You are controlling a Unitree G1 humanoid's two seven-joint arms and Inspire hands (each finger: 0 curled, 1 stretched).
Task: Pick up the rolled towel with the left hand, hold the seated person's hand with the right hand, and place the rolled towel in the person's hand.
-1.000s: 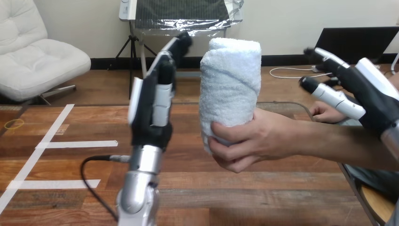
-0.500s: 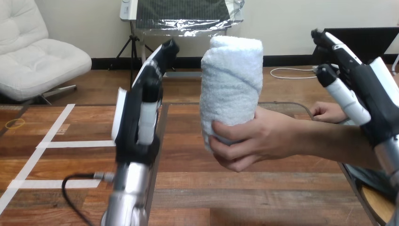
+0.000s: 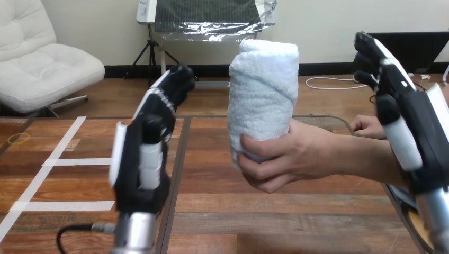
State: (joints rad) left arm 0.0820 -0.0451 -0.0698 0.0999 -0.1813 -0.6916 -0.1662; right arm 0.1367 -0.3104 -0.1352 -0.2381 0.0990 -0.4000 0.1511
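Note:
A white rolled towel (image 3: 263,95) stands upright above the table, gripped round its lower part by the person's hand (image 3: 288,157), which reaches in from the right. My left hand (image 3: 144,153) is raised to the left of the towel, well apart from it, with its fingers straight and holding nothing. At the right edge my right hand (image 3: 410,127) is lifted above the person's forearm, fingers straight, not touching it. The person's other hand (image 3: 369,126) is beyond the table's right edge, behind that forearm.
The wooden table (image 3: 222,211) has white tape strips (image 3: 79,162) on its left part. A yellow ring (image 3: 17,139) lies at the far left. A black cable (image 3: 74,233) loops by my left forearm.
My left hand has drawn back left, away from the towel. My right hand has risen and pulled nearer the right edge. The person still holds the towel in the same place.

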